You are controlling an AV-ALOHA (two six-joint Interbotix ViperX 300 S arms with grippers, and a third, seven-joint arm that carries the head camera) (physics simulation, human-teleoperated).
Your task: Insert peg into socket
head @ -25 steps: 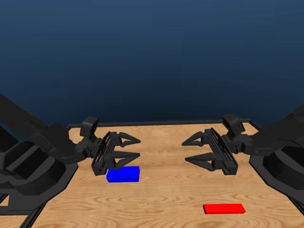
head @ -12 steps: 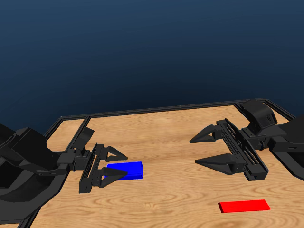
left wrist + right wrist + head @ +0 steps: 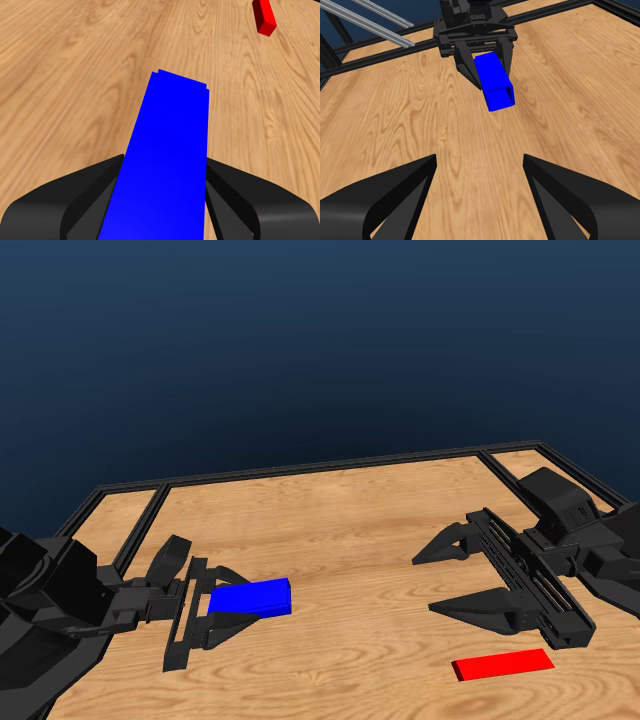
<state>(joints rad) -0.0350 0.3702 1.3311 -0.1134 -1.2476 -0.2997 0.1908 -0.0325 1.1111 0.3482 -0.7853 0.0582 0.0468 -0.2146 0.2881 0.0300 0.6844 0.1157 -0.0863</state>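
Note:
The blue socket [image 3: 252, 597] lies on the table at the left, and my left gripper [image 3: 236, 600] is shut on it, one jaw against each long side. In the left wrist view the socket [image 3: 170, 150] fills the gap between the jaws. Its hollow end [image 3: 500, 96] faces the right arm. The red peg [image 3: 503, 664] lies flat near the front right and also shows as the peg [image 3: 264, 17] in the left wrist view. My right gripper [image 3: 424, 584] hovers open above the table, behind and left of the peg, with nothing between its fingers.
A black frame rail [image 3: 320, 468] runs along the table's far edge and down both sides. Bare wood [image 3: 360, 570] spans the gap between the two grippers. The left arm's base [image 3: 40, 610] bulks at the front left.
The head camera has shifted. My left gripper came down over the socket and its jaws narrowed onto the sides. The right gripper stays open, and the peg has not moved.

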